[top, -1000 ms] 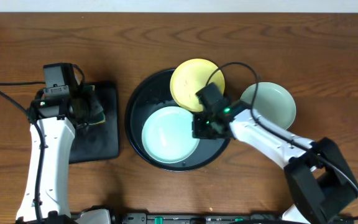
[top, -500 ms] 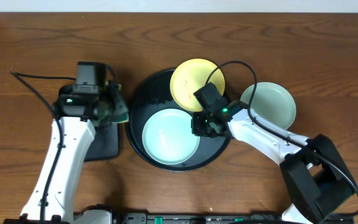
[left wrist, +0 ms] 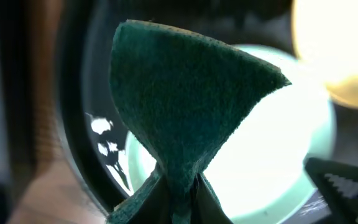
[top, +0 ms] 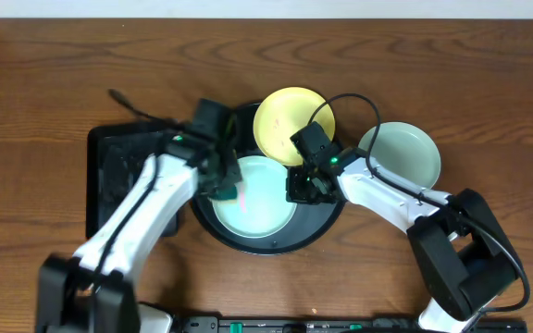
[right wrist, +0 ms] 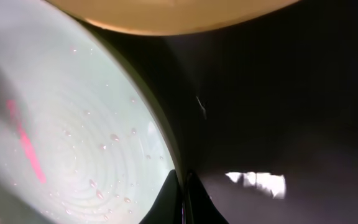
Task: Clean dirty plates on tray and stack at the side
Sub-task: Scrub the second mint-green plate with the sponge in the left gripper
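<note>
A mint-green plate (top: 259,199) lies in the round black tray (top: 315,227). It carries a red streak (right wrist: 27,146) and water drops. My right gripper (top: 297,190) is shut on this plate's right rim, its jaws pinching the edge (right wrist: 182,199). My left gripper (top: 222,183) is shut on a dark green sponge (left wrist: 185,106) and holds it over the plate's left edge. The yellow plate (top: 290,118) rests on the tray's back rim. The second mint-green plate (top: 403,157) sits on the table, right of the tray.
A rectangular black tray (top: 118,176) lies left of the round tray, partly under my left arm. The right arm's cable (top: 359,102) loops over the yellow plate. The wooden table's far edge runs along the top.
My left arm has swung right from the rectangular tray to the round tray, carrying the sponge over the mint-green plate. My right gripper has stayed on the plate's rim.
</note>
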`<state>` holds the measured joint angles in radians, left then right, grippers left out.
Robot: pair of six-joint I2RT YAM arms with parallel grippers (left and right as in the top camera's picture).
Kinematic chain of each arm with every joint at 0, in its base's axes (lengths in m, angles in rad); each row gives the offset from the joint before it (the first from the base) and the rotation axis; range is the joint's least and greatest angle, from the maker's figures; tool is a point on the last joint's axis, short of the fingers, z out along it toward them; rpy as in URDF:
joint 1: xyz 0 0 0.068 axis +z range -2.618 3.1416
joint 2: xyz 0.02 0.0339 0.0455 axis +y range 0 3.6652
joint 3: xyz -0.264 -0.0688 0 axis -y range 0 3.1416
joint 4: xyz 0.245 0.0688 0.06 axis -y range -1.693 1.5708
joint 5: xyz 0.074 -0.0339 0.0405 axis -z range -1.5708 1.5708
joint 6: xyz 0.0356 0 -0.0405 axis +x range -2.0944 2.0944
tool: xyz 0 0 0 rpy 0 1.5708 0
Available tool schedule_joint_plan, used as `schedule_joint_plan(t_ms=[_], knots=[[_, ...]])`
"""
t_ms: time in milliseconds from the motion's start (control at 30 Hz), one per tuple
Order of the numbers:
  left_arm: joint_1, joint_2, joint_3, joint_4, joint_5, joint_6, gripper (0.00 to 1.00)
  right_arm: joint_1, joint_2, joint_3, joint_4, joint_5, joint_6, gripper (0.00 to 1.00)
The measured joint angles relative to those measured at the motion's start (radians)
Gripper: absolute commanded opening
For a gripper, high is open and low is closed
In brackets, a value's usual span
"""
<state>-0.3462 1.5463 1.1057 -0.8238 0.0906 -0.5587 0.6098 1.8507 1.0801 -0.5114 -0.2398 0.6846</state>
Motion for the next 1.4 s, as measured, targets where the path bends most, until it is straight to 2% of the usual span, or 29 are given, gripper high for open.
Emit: schedule_joint_plan(t_ms=[233,533,667,800,933,1033,1167,1233,1300,1400], knots=[[-0.063,0.133,-0.001,0.007,0.008,-0.014,0.08,-0.002,0.000,0.000,0.000,0.000,0.000,0.01],[-0.102,0.223,-0.035,0.098,0.009,0.074,0.07,-0.002,0.000,0.000,0.000,-0.001,0.000,0.01],[-0.095,0.223,-0.036,0.121,0.070,0.208,0.08,-0.002,0.000,0.001,0.000,0.002,0.000,0.01],[-0.089,0.223,-0.037,0.156,0.212,0.386,0.07,-0.006,0.000,0.001,0.000,0.002,0.000,0.01],[-0.095,0.225,-0.037,0.162,0.260,0.454,0.08,-0.006,0.000,0.001,0.000,0.003,0.000,0.01],[-0.098,0.225,-0.037,0.148,0.190,0.376,0.08,-0.006,0.000,0.001,0.000,0.000,0.000,0.01],[-0.115,0.221,-0.028,0.044,-0.039,0.130,0.07,-0.004,0.000,0.001,0.000,-0.016,0.000,0.01],[-0.113,0.221,-0.029,0.021,-0.114,0.049,0.07,-0.005,0.000,0.001,0.000,-0.021,0.000,0.01],[-0.115,0.221,-0.029,0.020,-0.148,0.003,0.07,-0.004,0.000,0.001,0.000,-0.034,0.000,0.01],[-0.114,0.221,-0.029,0.034,-0.137,0.024,0.07,-0.005,0.000,0.001,0.000,-0.038,0.000,0.01]])
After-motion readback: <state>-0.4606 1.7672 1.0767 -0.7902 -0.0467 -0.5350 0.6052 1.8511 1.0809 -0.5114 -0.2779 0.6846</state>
